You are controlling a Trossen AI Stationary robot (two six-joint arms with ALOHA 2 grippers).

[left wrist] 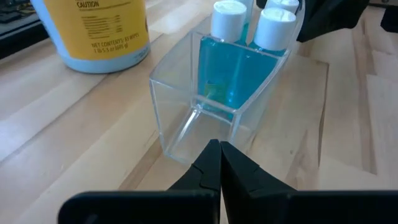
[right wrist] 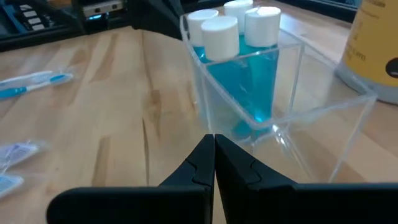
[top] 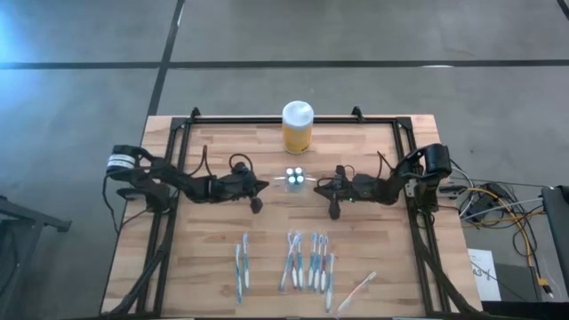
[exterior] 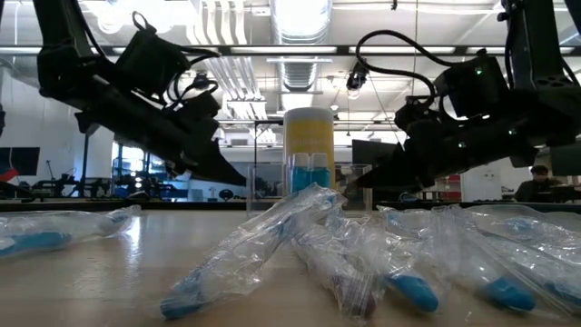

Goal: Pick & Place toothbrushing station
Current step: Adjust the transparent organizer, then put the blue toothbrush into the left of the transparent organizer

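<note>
A clear plastic toothbrushing station [top: 297, 179] stands upright at the centre of the wooden surface [top: 213, 249], directly between the two claws, its compartments holding small bottles of blue liquid [left wrist: 239, 68] with white caps [right wrist: 219, 34]. The left claw [top: 264, 186] sits just beside one end of the holder, its fingers pressed fully together and gripping nothing; in the left wrist view the closed tips [left wrist: 219, 152] point at the holder's transparent wall [left wrist: 186, 106], close to it but not clearly touching. The right claw [top: 317, 186] mirrors it from the opposite end, likewise shut tight and empty, with its tips [right wrist: 212, 146] aimed at the near corner of the holder [right wrist: 273, 93]. Beyond the station, on the far side from both claws' line, stands a yellow jar [top: 297, 127] with a white lid, near the holder but apart from it. On the other side of the claws, toward the front edge of the surface, lie wrapped toothbrushes [top: 307, 262] in loose rows, with one pair [top: 241, 267] set off nearer the left arm and a single one [top: 357, 283] angled on the right arm's side. The low view shows these clear wrappers [exterior: 272, 241] with blue-handled brushes in the foreground, and both arms sloping down toward the holder behind them.
</note>
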